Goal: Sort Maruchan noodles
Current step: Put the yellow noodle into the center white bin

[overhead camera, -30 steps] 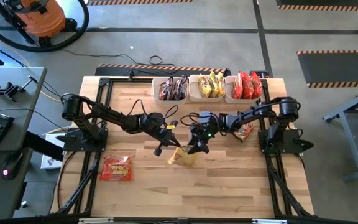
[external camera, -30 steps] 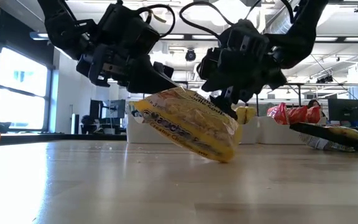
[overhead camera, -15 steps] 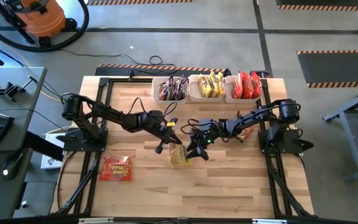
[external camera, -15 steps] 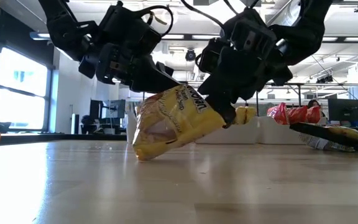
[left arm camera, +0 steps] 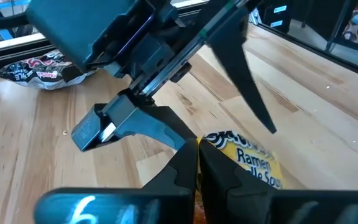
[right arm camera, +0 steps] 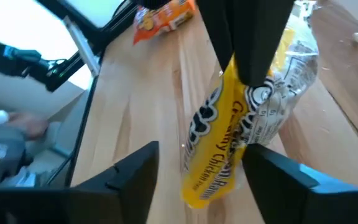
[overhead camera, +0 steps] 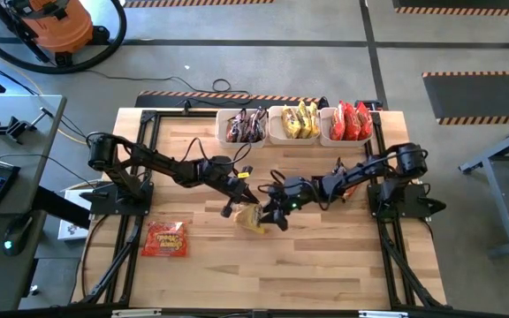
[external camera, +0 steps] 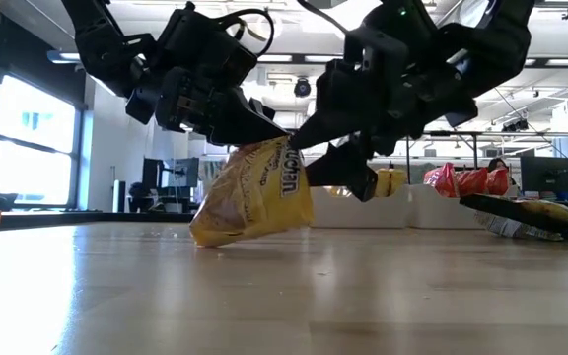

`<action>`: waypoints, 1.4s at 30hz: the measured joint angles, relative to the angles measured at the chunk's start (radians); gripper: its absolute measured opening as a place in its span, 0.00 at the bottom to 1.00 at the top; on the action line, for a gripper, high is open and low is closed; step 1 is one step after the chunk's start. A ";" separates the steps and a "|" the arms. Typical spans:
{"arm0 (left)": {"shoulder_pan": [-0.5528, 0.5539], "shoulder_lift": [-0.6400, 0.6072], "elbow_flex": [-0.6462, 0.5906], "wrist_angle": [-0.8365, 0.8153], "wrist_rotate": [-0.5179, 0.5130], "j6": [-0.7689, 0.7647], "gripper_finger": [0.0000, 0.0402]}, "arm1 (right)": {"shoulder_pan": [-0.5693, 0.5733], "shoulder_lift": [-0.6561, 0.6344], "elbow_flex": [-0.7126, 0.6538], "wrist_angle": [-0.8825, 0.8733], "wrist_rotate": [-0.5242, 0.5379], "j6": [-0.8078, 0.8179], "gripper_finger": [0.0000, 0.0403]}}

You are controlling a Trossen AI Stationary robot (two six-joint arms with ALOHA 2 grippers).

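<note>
- Left gripper [external camera: 269, 126] pinched shut on the top edge of a yellow packet [external camera: 252, 192], seen mid-table, with the packet hanging below the fingers and its lower corner touching or all but touching the table [overhead camera: 325, 256].
- Right gripper [overhead camera: 270, 215] pictured just beside that same packet, jaws spread, one finger to either side of it and not clamped.
- Three bins [overhead camera: 295, 134] placed at the far edge, beyond both grippers, each already loaded by colour: brown, yellow, red.
- Red packet [overhead camera: 165, 238] left flat on the near side of the left gripper, well apart; one more packet [external camera: 519, 219] lay under the right arm, behind its gripper.
- Judged to be a handover or regrip of the yellow packet, not yet complete.
- Risk: thin pinch on crinkly film could slip, dropping the packet, if the left gripper released before the right one closed.
- Risk: the two grippers, crowded close, could knock fingers or crush the noodles if the right jaws shut off-centre.
- Risk: the dragging corner could snag on the wood and twist the packet out of the grip.
</note>
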 joint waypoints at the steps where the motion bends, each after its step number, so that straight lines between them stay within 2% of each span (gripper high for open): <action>1: 0.000 0.000 0.000 0.000 0.000 -0.002 0.00 | 0.007 0.000 0.000 0.001 0.019 0.013 0.58; 5: 0.000 0.000 0.000 0.000 0.000 -0.006 0.00 | 0.023 0.000 0.000 0.003 0.074 0.047 0.65; 9: 0.000 0.000 0.000 0.000 0.000 -0.007 0.00 | 0.025 0.000 0.000 0.002 0.106 0.062 0.67; 14: 0.001 0.000 0.000 0.004 -0.014 -0.016 0.00 | 0.037 0.004 0.000 0.006 0.248 0.100 0.67; 20: 0.014 -0.002 -0.001 0.005 -0.017 -0.036 0.00 | 0.078 0.062 0.000 0.084 0.381 -0.020 0.67; 26: 0.014 -0.004 -0.002 -0.005 -0.013 -0.037 0.00 | 0.077 0.126 -0.002 0.199 0.377 -0.125 0.67; 33: 0.013 -0.005 -0.002 0.005 -0.013 -0.035 0.00 | 0.070 0.137 -0.048 0.290 0.393 -0.126 0.67; 38: 0.011 -0.005 0.000 0.008 -0.002 -0.034 0.00 | 0.058 0.137 -0.174 0.504 0.425 -0.071 0.67; 42: 0.011 -0.005 0.000 0.031 0.009 -0.035 0.00 | 0.036 0.137 -0.211 0.640 0.374 -0.015 0.67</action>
